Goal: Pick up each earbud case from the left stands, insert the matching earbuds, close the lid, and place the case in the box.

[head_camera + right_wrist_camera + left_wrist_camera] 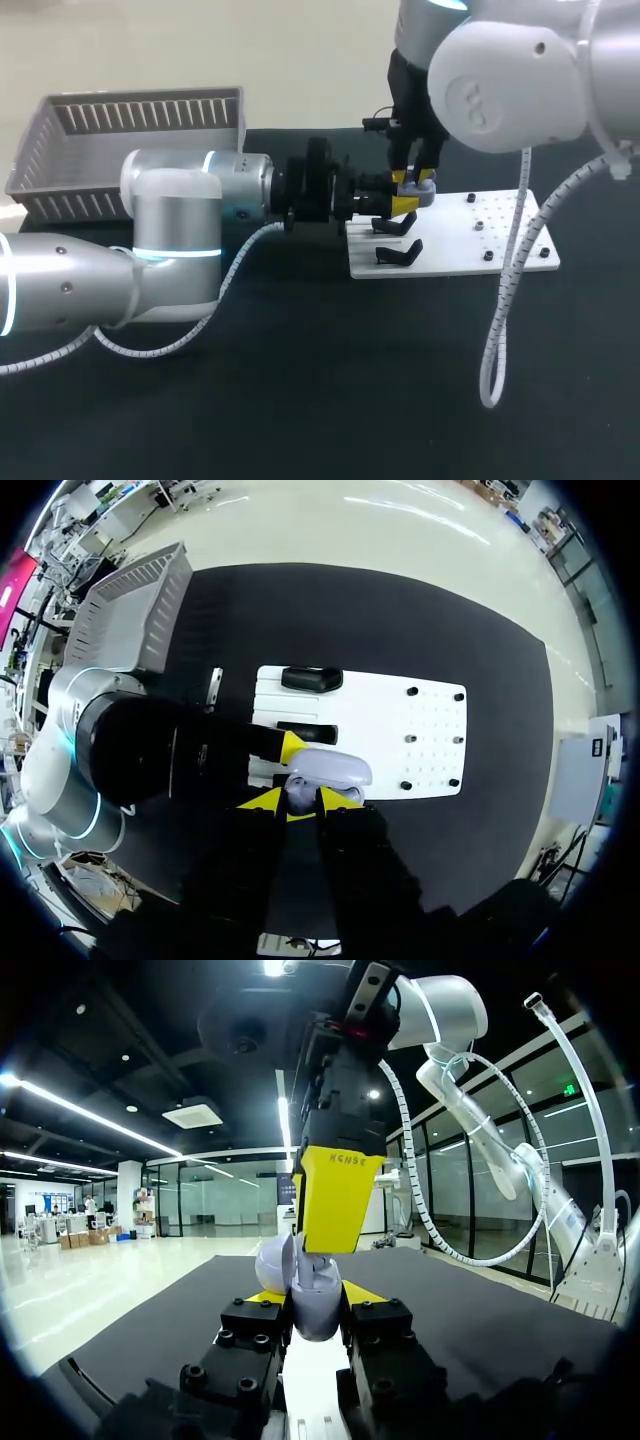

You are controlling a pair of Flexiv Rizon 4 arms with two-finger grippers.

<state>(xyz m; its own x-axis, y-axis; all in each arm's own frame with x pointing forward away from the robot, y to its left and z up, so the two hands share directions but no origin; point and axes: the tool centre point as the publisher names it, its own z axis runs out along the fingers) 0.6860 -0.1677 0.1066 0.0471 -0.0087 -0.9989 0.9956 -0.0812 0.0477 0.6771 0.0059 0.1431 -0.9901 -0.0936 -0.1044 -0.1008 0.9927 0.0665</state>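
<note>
The earbud case (318, 1315) is held up over the left end of the white board (500, 240), just above the black stands (398, 252). It is pale purple. It is squeezed from two sides by the left gripper (404, 204), whose yellow-tipped fingers (365, 1294) are pressed against it. The lid (332, 769) is tipped open to one side.

The right gripper (298, 800) is pointed straight down from above, right at the top of the case. A small pale purple part is seen under it. The right gripper is clamped on this part.

The grey box (140, 125) is set at the far left of the black table (300, 400), well apart from the case.
</note>
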